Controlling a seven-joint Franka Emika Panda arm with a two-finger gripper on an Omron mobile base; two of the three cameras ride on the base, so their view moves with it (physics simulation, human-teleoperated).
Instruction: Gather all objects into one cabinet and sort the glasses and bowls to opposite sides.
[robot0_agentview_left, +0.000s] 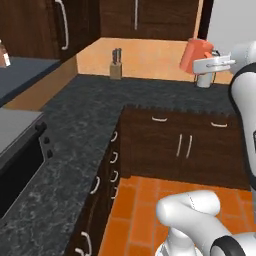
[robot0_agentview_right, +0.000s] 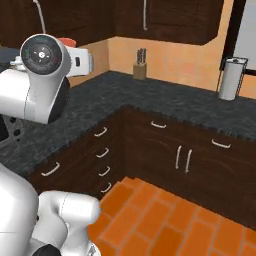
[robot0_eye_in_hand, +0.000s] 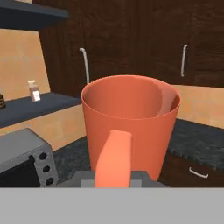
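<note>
The fingertips of the gripper (robot0_eye_in_hand: 114, 179) are hidden behind the handle of the salmon-orange cup (robot0_eye_in_hand: 131, 118), and the cup's base is cut off at the bottom of the hand view. From the right base view only a sliver of the cup's rim (robot0_agentview_right: 66, 41) peeks over the arm's big joint. The wall cabinet (robot0_agentview_left: 30, 25) runs off the top edge, its bar handle (robot0_agentview_left: 63, 22) clipped. A small jar (robot0_eye_in_hand: 33, 90) on the far shelf is too blurred to identify.

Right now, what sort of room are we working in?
A kitchen, rendered: dark granite L-shaped counter over brown base cabinets, a knife block and paper towel roll by the wall, a toaster oven alongside.
</note>
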